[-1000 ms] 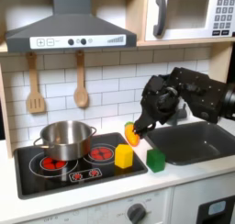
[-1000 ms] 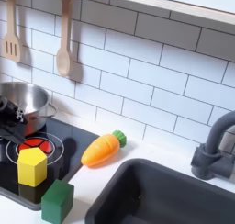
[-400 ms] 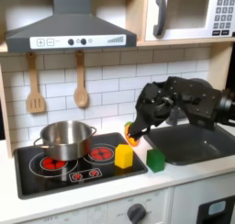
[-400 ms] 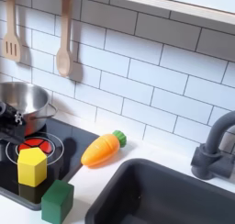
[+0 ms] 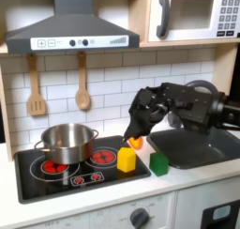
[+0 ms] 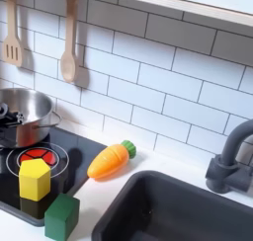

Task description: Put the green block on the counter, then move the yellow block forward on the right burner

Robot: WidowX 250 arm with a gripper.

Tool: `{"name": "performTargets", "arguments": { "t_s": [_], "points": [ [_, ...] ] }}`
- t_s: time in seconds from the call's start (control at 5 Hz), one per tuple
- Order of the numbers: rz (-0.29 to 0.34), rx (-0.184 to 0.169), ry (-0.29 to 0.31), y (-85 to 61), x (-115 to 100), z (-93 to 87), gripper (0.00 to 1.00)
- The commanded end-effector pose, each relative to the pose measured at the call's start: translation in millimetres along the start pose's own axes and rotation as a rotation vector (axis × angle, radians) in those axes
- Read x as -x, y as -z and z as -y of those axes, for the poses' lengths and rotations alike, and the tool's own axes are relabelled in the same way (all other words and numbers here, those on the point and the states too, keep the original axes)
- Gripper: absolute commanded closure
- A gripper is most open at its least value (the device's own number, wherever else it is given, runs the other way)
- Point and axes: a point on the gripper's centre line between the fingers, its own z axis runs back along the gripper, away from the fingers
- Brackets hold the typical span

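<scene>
Setting: toy kitchen in front of you, white tiled wall behind, a range hood [image 5: 66, 26] and a microwave [image 5: 192, 14] up top in the first exterior view.
Counter: your cream counter [image 5: 112, 190] [image 6: 119, 191] wraps around the black stovetop [image 5: 56, 176] [image 6: 84, 151] and the grey sink [image 5: 202, 144] [image 6: 188, 210].
Green block: you'll find the green block [image 5: 159, 163] [image 6: 61, 216] sitting by the stovetop's edge nearest the sink; it stands on the counter, just beside the panel edge.
Yellow block: the yellow block [image 5: 126, 159] [image 6: 35, 179] stands on the stovetop beside the burner nearer the sink, clear of the red ring, just beside the green block but not touching it.
Gripper: your gripper [image 5: 137, 134] hangs low above the back of the stovetop, behind the yellow block in the first exterior view; the dark fingers blur together, so you cannot tell whether they are apart or closed.
Carrot: the orange-and-green carrot toy [image 6: 110, 160] [image 5: 136, 142] lies on the counter between stovetop and sink, right under the gripper tip in the first exterior view.
Pot: a silver pot [image 5: 66, 142] [image 6: 22, 115] sits on the other burner.
Wall tools: a wooden spatula [image 5: 36, 87] [image 6: 12, 33] and a wooden spoon [image 5: 82, 83] [image 6: 68, 42] hang on the tiles.
Tap: a grey faucet [image 6: 232, 156] stands at the second exterior view's right.
</scene>
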Motion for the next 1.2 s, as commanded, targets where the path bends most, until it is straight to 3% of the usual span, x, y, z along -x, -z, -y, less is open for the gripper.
{"name": "performTargets", "arguments": {
  "t_s": [0.0,0.2,0.4,0.8,1.0],
  "points": [
    [0.114,0.057,-0.019,5.6,-38.3,5.4,1.0],
    [0.166,0.08,-0.039,8.7,-55.2,5.6,1.0],
    [0.194,0.073,-0.045,12.9,-66.0,2.9,1.0],
    [0.23,0.105,-0.081,12.4,-82.7,6.2,1.0],
    [0.311,0.167,-0.11,6.7,-93.5,9.7,1.0]
  ]
}}
